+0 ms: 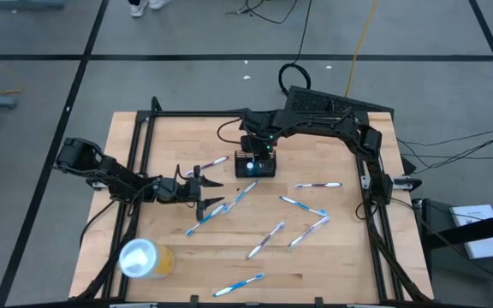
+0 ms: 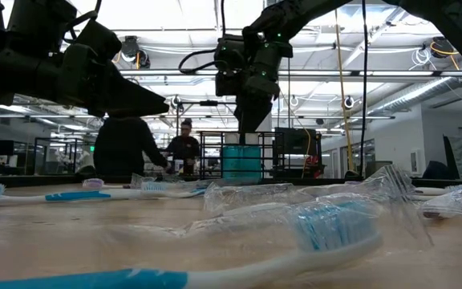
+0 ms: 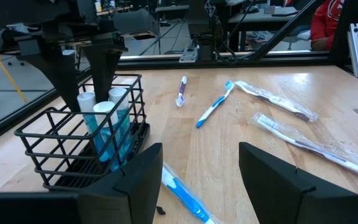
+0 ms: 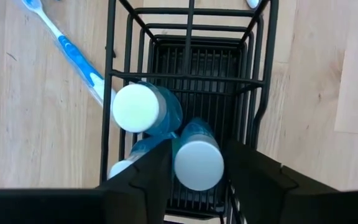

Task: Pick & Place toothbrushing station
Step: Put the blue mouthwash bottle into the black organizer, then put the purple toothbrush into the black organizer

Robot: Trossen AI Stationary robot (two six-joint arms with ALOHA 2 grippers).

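Standing at 12 o'clock on the counter (image 1: 332, 257), the toothbrushing station (image 1: 256, 165) is loaded: a tube (image 4: 198, 163) is bracketed by the right gripper (image 4: 197, 171); the left gripper (image 1: 202, 194), at 9 o'clock, is held wide, empty.

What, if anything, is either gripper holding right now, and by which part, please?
The right gripper brackets the white cap of a blue tube standing in the toothbrushing station; whether it is clamped cannot be told. The left gripper is open and holds nothing.
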